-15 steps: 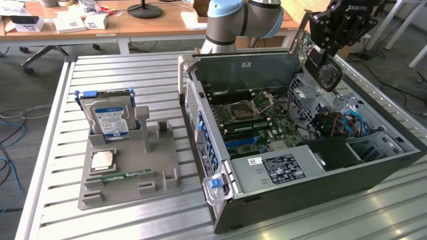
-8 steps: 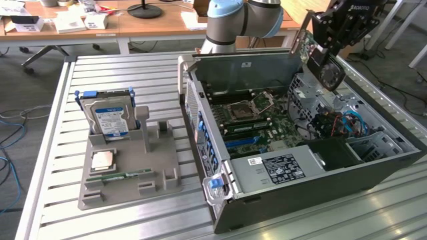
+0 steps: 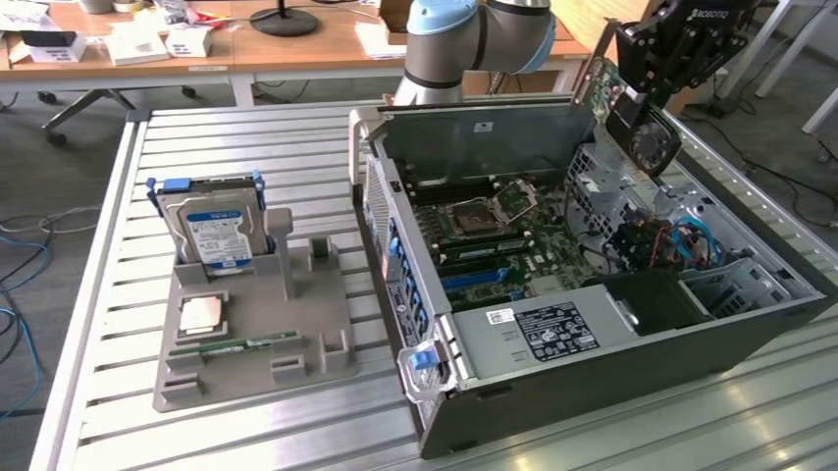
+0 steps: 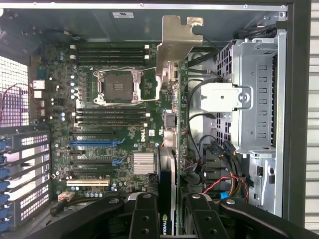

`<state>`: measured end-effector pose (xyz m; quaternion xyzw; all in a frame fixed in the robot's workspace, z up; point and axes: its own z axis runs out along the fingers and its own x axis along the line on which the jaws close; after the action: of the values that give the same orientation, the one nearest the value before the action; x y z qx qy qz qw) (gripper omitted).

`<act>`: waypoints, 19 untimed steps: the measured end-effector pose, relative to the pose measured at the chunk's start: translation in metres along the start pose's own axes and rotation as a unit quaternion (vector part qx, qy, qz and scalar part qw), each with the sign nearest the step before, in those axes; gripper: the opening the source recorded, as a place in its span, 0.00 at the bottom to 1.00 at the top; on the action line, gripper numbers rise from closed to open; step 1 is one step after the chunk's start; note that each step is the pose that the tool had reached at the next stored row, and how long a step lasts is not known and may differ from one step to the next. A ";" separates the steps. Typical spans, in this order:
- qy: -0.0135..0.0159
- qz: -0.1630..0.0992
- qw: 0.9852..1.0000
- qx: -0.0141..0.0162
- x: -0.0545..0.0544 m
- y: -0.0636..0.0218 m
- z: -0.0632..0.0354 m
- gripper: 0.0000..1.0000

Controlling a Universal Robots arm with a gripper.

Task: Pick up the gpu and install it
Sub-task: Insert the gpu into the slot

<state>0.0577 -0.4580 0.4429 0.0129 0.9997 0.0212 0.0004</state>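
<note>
I held the gpu [image 3: 651, 137] clamped in the gripper [image 4: 171, 211], edge-down above the open computer case [image 3: 590, 402].

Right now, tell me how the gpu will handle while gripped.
Likely stiff: the gpu looks flat and unbent in the tool. Probably fragile, with bare green circuit board showing. Its metal bracket at one end may weight it unevenly.
</note>
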 end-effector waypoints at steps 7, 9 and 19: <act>0.000 0.000 1.000 0.000 0.000 0.0000 0.0000 0.26; 0.000 0.000 1.000 0.000 0.000 0.0000 0.0000 0.26; 0.002 -0.050 0.999 0.000 0.000 0.0000 0.0000 0.26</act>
<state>0.0577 -0.4580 0.4429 -0.0367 0.9991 0.0211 -0.0006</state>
